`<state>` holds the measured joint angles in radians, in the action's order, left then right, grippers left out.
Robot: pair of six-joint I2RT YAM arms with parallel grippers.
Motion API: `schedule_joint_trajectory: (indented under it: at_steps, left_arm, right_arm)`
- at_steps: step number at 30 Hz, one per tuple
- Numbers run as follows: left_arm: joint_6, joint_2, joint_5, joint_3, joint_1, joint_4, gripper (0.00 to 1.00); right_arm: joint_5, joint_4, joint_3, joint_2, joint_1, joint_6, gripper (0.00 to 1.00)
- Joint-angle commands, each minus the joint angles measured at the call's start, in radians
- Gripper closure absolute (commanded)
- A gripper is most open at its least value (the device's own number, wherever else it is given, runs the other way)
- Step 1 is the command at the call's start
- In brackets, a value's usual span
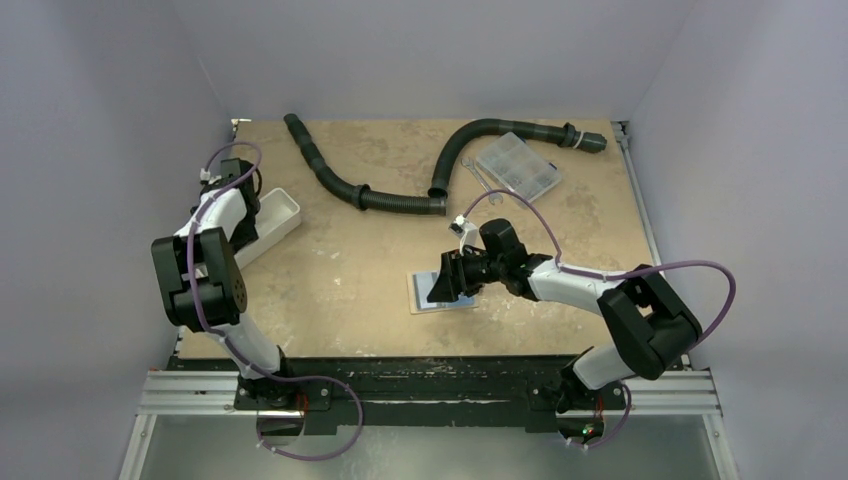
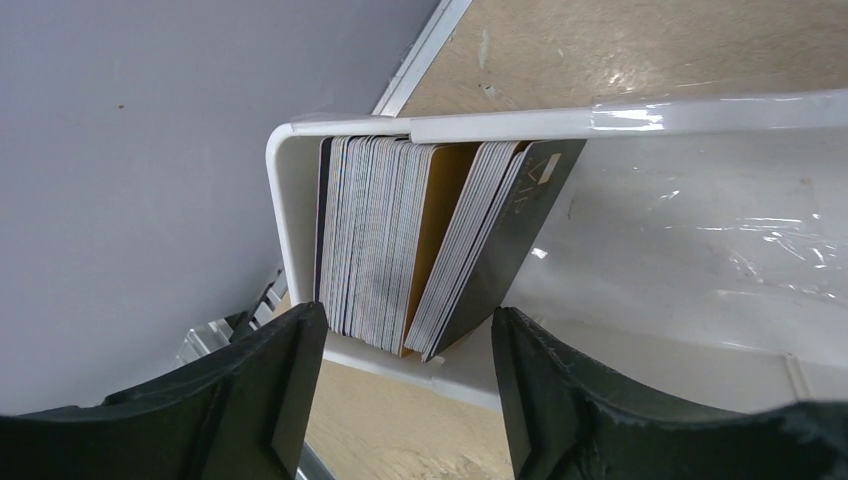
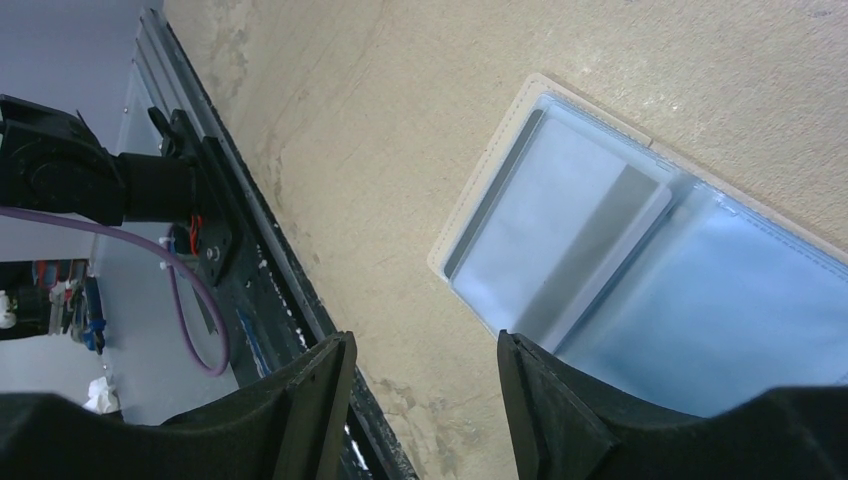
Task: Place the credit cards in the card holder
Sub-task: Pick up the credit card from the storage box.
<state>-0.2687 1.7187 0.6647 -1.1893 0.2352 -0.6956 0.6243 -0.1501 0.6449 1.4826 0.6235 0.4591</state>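
— What is happening on the left?
— The left pincer [image 2: 405, 340] is hanging released, fingers apart with nothing between them, just above the cards [image 2: 400, 240]. They are standing on edge, packed together at the end of the tray [image 2: 285, 200], which is sitting at the left of the overhead frame on the table [image 1: 380, 250]. The rightmost ones are leaning.
— And the holder?
— The holder [image 3: 720, 290] is lying open and flat in the lower centre of that frame, pale blue inside facing up, with a pale card [image 3: 585, 225] lying on one half. The right pincer [image 3: 425, 365] is hovering over it, released too, gripping nothing.
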Motion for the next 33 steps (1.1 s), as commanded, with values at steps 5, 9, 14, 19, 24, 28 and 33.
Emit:
schedule_joint_trajectory:
  at_steps: [5,9,14,19,24,28,33]
  left_arm:
    - [0.009,0.040,0.072,-0.035,0.003,0.027,0.43]
    - [0.009,0.035,0.074,-0.048,0.004,0.018,0.48]
    - [0.012,0.027,0.080,-0.067,0.003,0.007,0.57]
    - [0.012,0.026,0.081,-0.078,0.003,-0.001,0.67]
    - [0.012,0.021,0.060,-0.079,0.003,-0.002,0.77]
    - [0.011,0.024,0.054,-0.078,0.003,-0.010,0.83]
    - [0.007,0.017,0.047,-0.090,0.003,-0.025,0.90]
  right_arm:
    - [0.020,-0.029,-0.002,-0.018,0.004,-0.017,0.38]
    - [0.022,-0.029,0.000,-0.015,0.005,-0.017,0.38]
    - [0.024,-0.029,-0.001,-0.013,0.005,-0.017,0.38]
    - [0.025,-0.029,-0.001,-0.014,0.004,-0.017,0.39]
    - [0.026,-0.029,-0.002,-0.018,0.005,-0.017,0.39]
    - [0.026,-0.029,-0.003,-0.019,0.005,-0.017,0.39]
    - [0.026,-0.029,-0.003,-0.021,0.006,-0.017,0.39]
